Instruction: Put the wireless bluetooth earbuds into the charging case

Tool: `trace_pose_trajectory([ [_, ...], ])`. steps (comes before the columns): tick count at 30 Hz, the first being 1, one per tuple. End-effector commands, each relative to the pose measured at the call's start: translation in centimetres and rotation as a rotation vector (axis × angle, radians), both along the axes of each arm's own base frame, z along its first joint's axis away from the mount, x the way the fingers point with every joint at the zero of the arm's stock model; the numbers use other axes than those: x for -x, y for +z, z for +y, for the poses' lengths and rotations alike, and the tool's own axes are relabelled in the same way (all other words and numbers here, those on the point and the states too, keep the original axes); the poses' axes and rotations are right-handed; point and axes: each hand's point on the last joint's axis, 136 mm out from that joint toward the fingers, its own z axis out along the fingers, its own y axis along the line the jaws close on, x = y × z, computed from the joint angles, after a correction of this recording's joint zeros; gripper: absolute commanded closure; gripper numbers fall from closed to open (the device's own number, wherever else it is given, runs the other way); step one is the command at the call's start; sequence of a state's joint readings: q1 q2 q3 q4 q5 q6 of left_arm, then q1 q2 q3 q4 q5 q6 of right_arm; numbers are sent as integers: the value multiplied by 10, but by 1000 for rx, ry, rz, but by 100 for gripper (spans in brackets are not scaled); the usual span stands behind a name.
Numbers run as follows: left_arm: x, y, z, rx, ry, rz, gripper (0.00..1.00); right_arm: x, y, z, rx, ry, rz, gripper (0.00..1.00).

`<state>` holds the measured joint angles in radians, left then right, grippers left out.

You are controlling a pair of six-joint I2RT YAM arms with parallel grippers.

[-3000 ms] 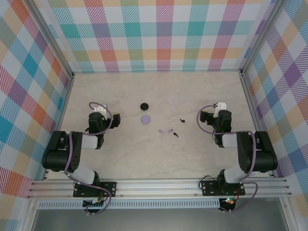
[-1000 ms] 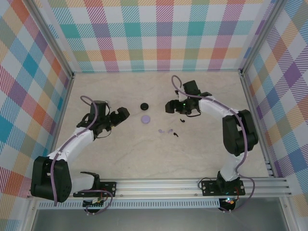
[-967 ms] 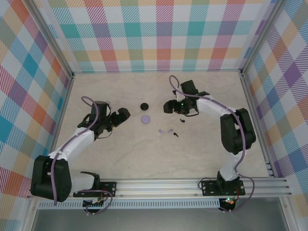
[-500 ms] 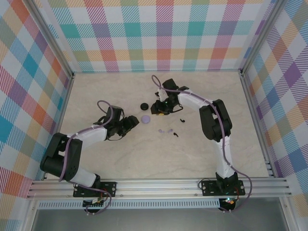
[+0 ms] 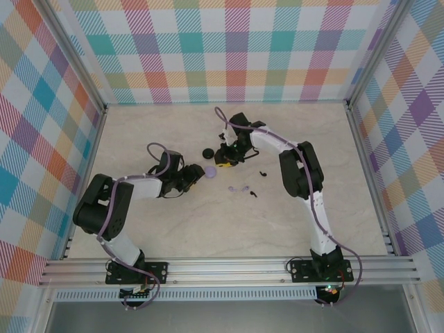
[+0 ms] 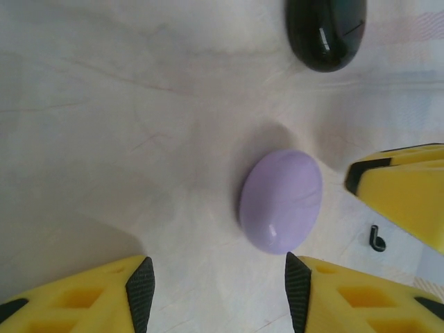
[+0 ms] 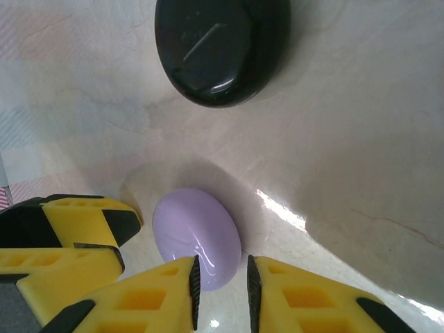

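Right now my left gripper (image 6: 218,270) is about half open and holds nothing; it hangs low over the pale marbled tabletop (image 5: 173,229). The smooth pale lilac oval charging case (image 6: 281,201) lies with its lid shut just ahead of the black-padded yellow fingertips (image 6: 142,284), clear of them. My right gripper (image 7: 222,267) is parted by only a narrow slit and grips nothing. From its wrist camera the lilac case's near edge slips behind one fingertip, so I cannot tell whether they touch. From above, my left gripper sits at 8 o'clock of the lilac case and my right gripper at 1 o'clock, the two facing each other across it. The glossy black oval charging case (image 7: 218,48), also closed, rests at 12 o'clock of the lilac one, near it but apart. All the earbuds lie loose on the tabletop, outside both cases. A tiny pale lilac earbud (image 5: 232,188) sits at 4 o'clock of the lilac case, with a second lilac earbud (image 5: 244,187) just beside it. A tiny black earbud (image 5: 262,173) lies at 3 o'clock and another black earbud (image 5: 252,194) at 4 o'clock, farther out.
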<state>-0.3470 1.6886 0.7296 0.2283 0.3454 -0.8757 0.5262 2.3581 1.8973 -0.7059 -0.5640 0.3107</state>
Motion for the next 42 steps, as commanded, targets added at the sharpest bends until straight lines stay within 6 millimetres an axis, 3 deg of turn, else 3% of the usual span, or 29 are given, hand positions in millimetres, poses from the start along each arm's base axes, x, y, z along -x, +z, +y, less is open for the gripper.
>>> trace_pose_trajectory([
  [1, -12, 8, -14, 49, -19, -29, 46, 5, 2, 8, -14, 9, 46, 73],
  [12, -24, -5, -29, 105, -43, -6, 52, 5, -11, 12, -3, 17, 92, 76],
  [21, -32, -10, -35, 104, -52, 13, 56, 13, -8, 7, 11, 8, 88, 77],
  [33, -22, -18, -21, -1, -50, 58, 54, 10, 13, 1, 24, -22, 30, 75],
  [42, -18, -20, -23, 16, -67, 64, 55, 16, 8, 5, -13, -32, 79, 76],
])
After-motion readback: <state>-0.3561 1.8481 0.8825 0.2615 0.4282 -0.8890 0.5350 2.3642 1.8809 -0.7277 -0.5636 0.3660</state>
